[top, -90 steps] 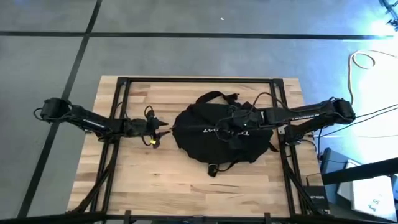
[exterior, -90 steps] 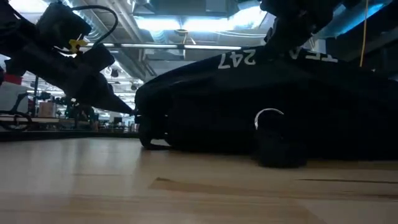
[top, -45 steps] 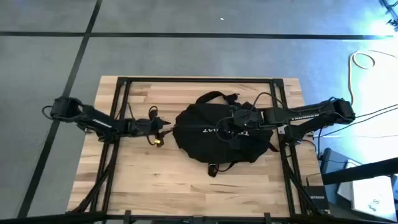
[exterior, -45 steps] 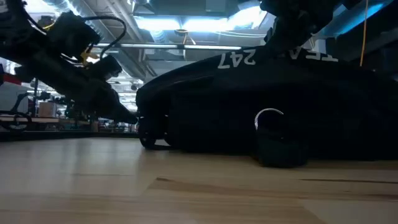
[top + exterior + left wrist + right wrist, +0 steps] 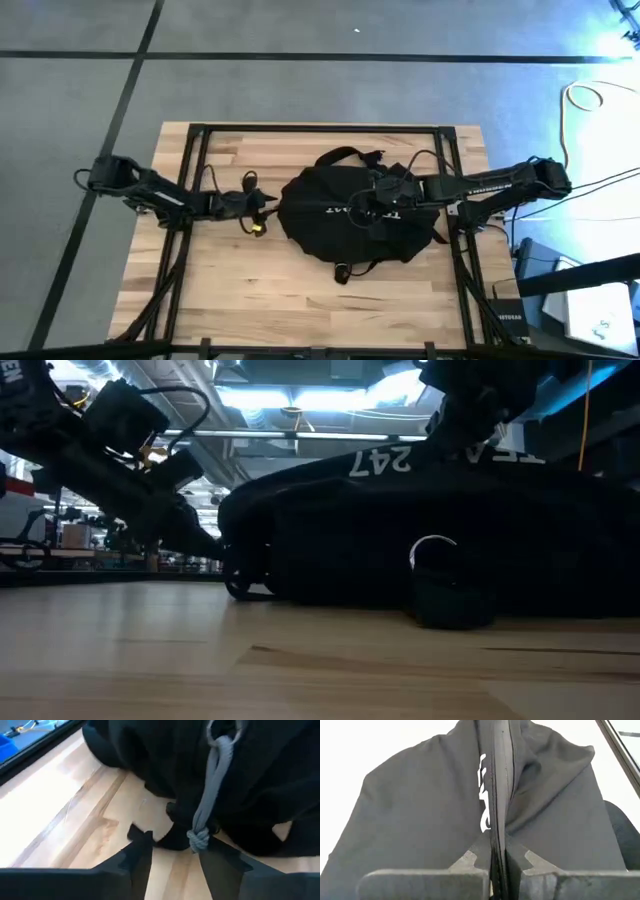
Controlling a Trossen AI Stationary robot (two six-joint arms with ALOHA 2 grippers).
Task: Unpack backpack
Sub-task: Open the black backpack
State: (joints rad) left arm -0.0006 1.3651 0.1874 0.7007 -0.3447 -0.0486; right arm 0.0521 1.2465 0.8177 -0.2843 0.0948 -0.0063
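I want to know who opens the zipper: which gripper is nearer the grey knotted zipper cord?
Left. The left gripper has open fingers either side of the grey cord at the backpack's left edge. The right gripper pinches fabric on top.

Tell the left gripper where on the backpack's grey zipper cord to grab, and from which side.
Grip the grey cord just above its knot, coming in level from the table's left edge. The cord hangs down the backpack end facing the left gripper, whose open fingers already bracket the knot. The right gripper pinches a fabric ridge on top.
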